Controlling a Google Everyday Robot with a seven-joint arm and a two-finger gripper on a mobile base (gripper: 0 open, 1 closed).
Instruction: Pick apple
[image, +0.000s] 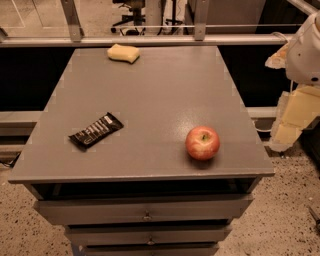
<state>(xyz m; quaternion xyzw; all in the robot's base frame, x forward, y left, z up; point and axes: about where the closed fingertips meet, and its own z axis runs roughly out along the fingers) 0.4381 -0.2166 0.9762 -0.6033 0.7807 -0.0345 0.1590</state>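
The red apple (202, 142) with yellowish patches sits upright on the grey cabinet top (160, 95), near its front right corner. My gripper (288, 124) hangs off the right side of the cabinet, beyond the table edge, to the right of the apple and a little above it. It touches nothing. The white arm (306, 50) rises above it at the right edge of the view.
A pale yellow sponge (123, 53) lies at the far edge of the top. A black snack bar wrapper (96, 130) lies at the front left. Drawers (145, 210) sit below the top. A rail (150, 41) runs behind the cabinet.
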